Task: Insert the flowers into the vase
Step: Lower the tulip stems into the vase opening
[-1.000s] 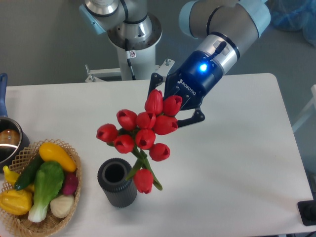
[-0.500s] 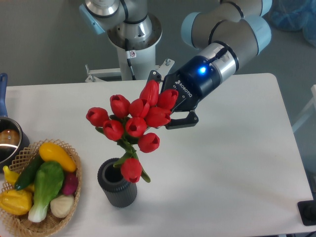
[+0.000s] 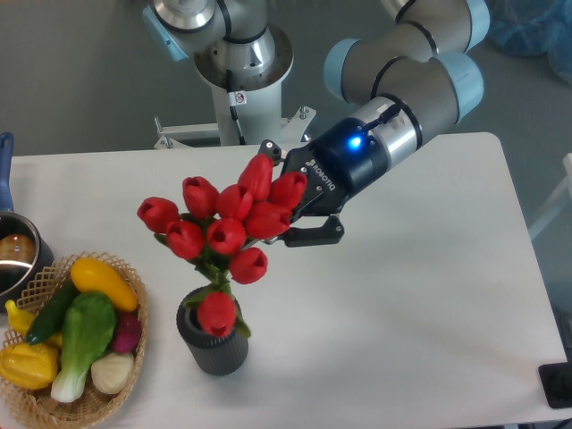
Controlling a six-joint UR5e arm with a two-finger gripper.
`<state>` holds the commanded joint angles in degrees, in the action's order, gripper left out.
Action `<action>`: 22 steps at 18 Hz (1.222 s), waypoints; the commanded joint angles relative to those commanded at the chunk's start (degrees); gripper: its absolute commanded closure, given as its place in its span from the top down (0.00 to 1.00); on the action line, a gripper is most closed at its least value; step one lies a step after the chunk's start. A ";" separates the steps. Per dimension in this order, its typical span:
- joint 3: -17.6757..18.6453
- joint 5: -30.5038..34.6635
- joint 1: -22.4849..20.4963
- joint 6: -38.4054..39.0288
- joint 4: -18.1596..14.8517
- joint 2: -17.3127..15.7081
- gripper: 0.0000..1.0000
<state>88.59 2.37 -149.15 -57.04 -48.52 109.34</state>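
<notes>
the vase (image 3: 213, 342) is a short dark grey tube with thin ribs down its side and a round mouth. it stands on the white surface (image 3: 420, 313), near the front. one red bud hangs right over its mouth and hides most of the hole, so you cannot tell how far the stems go in.

the flowers (image 3: 223, 234) are a bunch of red tulip buds, smooth and egg shaped, with green stems and leaves. the bunch is tilted, with its stem end down at the vase and its top up to the right at the pincer (image 3: 295, 201). the pincer is dark blue with a small blue light, and its black fingers are closed on the bunch behind the buds.

a basket (image 3: 85, 402) made of woven straw sits at the front left corner, just beside the vase. in it lie toy veggies (image 3: 80, 326): yellow ones, a green leafy one, a dark green one, a purple one and a whitish one.

at the left edge is a shiny pot (image 3: 16, 259) with a blue handle, cut off by the picture. something brown is inside it.

the arm (image 3: 411, 71) is grey and pale blue with round joints. its base stands behind the surface, on a grey floor
</notes>
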 joint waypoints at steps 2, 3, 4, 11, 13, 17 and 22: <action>0.00 0.00 0.27 -0.09 0.00 0.26 0.00; 0.00 0.00 0.27 -0.09 0.00 0.35 0.00; 0.00 -0.09 0.27 -0.09 0.00 0.53 0.00; -0.62 -0.09 0.88 -0.35 0.00 1.85 0.00; -0.62 -0.09 0.88 -0.61 0.00 1.93 0.00; -0.62 0.00 0.88 -0.70 0.00 2.29 0.00; -0.62 0.26 1.15 -0.79 0.00 2.81 0.00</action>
<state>87.98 2.63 -148.01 -57.83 -48.52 112.15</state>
